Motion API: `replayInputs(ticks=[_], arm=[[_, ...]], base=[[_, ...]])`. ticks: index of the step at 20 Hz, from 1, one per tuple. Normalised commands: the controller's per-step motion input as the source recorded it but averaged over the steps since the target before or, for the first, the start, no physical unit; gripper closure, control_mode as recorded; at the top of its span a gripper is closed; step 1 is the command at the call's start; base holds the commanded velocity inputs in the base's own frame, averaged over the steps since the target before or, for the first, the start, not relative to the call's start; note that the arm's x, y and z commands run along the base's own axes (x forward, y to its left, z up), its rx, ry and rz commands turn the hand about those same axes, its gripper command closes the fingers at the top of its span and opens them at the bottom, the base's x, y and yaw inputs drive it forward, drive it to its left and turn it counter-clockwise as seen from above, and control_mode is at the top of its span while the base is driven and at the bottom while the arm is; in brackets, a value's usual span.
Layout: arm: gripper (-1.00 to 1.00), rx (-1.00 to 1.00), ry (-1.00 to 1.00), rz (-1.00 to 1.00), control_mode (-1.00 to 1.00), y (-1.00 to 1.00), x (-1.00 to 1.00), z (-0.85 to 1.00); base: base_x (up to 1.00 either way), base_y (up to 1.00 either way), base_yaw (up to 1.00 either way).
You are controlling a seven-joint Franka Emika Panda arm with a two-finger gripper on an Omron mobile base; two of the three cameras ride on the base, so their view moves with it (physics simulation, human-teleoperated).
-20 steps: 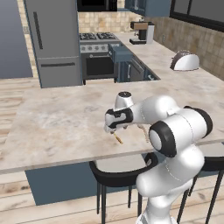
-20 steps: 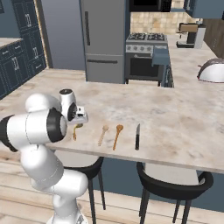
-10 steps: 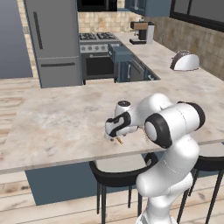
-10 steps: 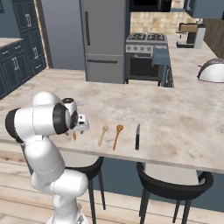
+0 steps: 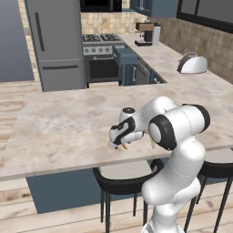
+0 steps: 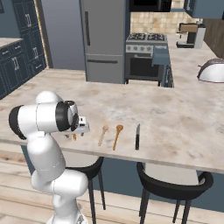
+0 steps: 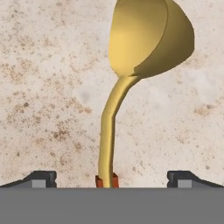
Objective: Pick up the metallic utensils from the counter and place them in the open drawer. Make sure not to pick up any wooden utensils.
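A: Where is the hand (image 7: 112,180) just now?

B: Low over the bench (image 5: 63,125), near its front edge, with the two fingertips (image 7: 41,178) spread wide apart. They pinch nothing.

A: And the golden spoon (image 7: 144,48)?

B: It lies on the stone right under the hand. In the hand view its handle runs down between the spread tips and its round bowl points away from them. A small red-orange bit shows at the handle's near end. From the right base view the spoon (image 6: 74,136) peeks out just below the hand (image 6: 81,127).

A: What lies past it?

B: To the hand's right in that view, along the same front edge: first the pale tan wooden spoon (image 6: 103,134), then just beside it the orange-brown wooden spoon (image 6: 117,135), then, a little further, the slim black utensil (image 6: 137,136). All three lie flat, roughly parallel, apart from one another.

A: Further back?

B: Beyond the bench stand a grey refrigerator (image 6: 105,39) and a stove (image 6: 145,57).
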Motion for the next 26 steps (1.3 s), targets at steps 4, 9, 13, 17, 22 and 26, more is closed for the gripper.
replayInputs(ticks=[4, 9, 13, 17, 22, 26], arm=[[1.0, 0.0, 0.01, 0.0, -1.0, 0.02, 0.0, -0.22], [1.0, 0.0, 0.03, 0.0, -1.0, 0.02, 0.0, -0.16], [1.0, 0.0, 0.05, 0.0, -1.0, 0.0, 0.0, -0.05], [1.0, 0.0, 0.04, 0.0, -1.0, 0.0, 0.0, -0.05], [1.0, 0.0, 0.03, 0.0, -1.0, 0.0, 0.0, -0.09], [1.0, 0.0, -0.04, 0.0, -1.0, 0.0, 0.0, -0.01]], base=[[0.0, 0.0, 0.0], [0.0, 0.0, 0.0], [0.0, 0.0, 0.0], [0.0, 0.0, 0.0], [0.0, 0.0, 0.0], [0.0, 0.0, 0.0]])
